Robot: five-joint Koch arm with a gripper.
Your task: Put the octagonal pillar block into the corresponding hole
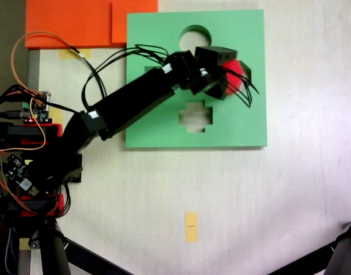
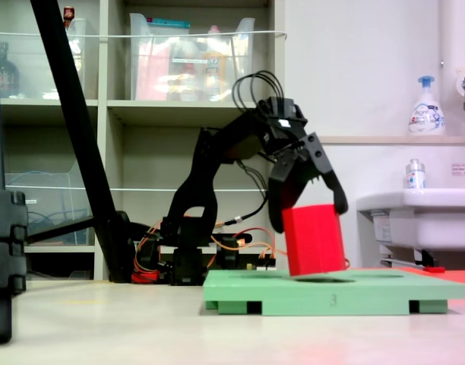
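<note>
The insertion step appears to be in hand: the octagonal pillar block (image 2: 314, 239), of bright red foam with straight sides, is held slightly tilted with its lower end not yet in the corresponding hole (image 1: 243, 73) of the flat green foam board (image 2: 335, 291) on the table (image 1: 164, 195). The end effector (image 2: 308, 213) is seen with jaws apart around the block's top. A straightening and downward push seems needed next.

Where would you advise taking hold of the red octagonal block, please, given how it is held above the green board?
Grip the red octagonal block on its upper part, across two opposite flat sides, coming from above. It is held nearly upright, slightly tilted, with its lower end just above the green board, so the lower sides should stay free. The gripper already straddles its top.
</note>
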